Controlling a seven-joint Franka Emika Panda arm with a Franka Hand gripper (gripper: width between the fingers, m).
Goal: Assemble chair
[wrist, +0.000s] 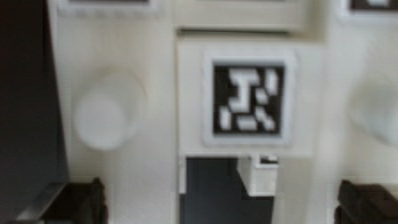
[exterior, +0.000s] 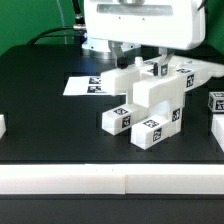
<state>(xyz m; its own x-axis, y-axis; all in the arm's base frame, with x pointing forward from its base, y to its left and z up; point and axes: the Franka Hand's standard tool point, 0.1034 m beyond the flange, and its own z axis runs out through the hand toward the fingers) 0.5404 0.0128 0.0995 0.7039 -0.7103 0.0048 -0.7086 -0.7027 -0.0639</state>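
Observation:
The partly built chair (exterior: 150,105), made of white blocky parts with black-and-white tags, stands mid-table. My gripper (exterior: 138,60) hangs right over its upper rear part, under the white arm. The wrist view is filled by a white chair part (wrist: 134,110) with a tag (wrist: 247,98) at its centre and a dark gap below. My gripper (wrist: 228,202) is open. Its dark fingers (wrist: 80,200) stand wide apart at either side of that part. I cannot tell if they touch it.
The marker board (exterior: 85,85) lies flat behind the chair, toward the exterior view's left. A loose tagged block (exterior: 214,100) and another white piece (exterior: 218,125) sit at the right edge. A white piece (exterior: 2,125) sits at the left edge. A white rail (exterior: 110,180) runs along the front.

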